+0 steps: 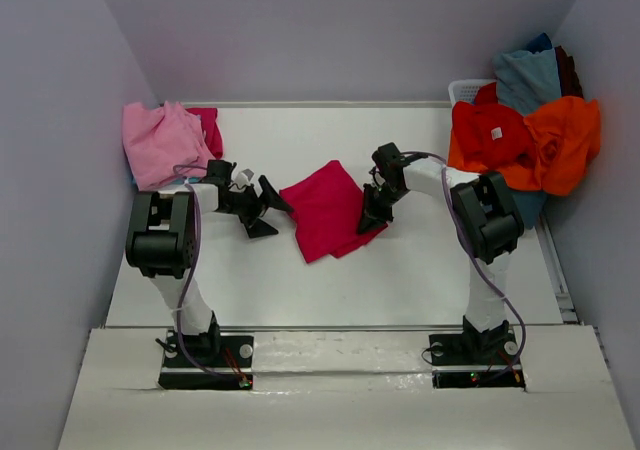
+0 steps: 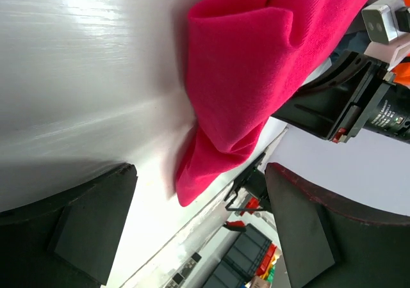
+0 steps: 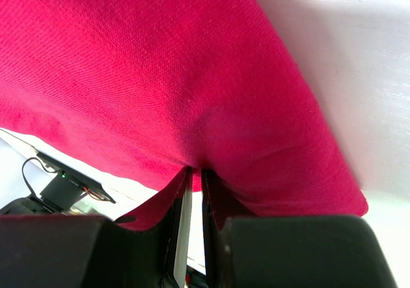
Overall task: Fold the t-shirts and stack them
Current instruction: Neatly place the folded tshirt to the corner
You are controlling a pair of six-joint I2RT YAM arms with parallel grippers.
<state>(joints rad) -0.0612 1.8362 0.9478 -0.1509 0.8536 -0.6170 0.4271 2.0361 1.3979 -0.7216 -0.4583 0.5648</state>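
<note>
One crimson-magenta t-shirt (image 1: 325,210) lay folded mid-bench (image 1: 420,260). We saw the right gripper (image 1: 369,219) with its jaws clamped on the shirt's right edge. The left gripper (image 1: 271,211) held its jaws wide apart just beside the left edge. A light pink t-shirt (image 1: 160,142) sat at the far left corner, and an orange t-shirt (image 1: 565,135) was heaped at the far right.
</note>
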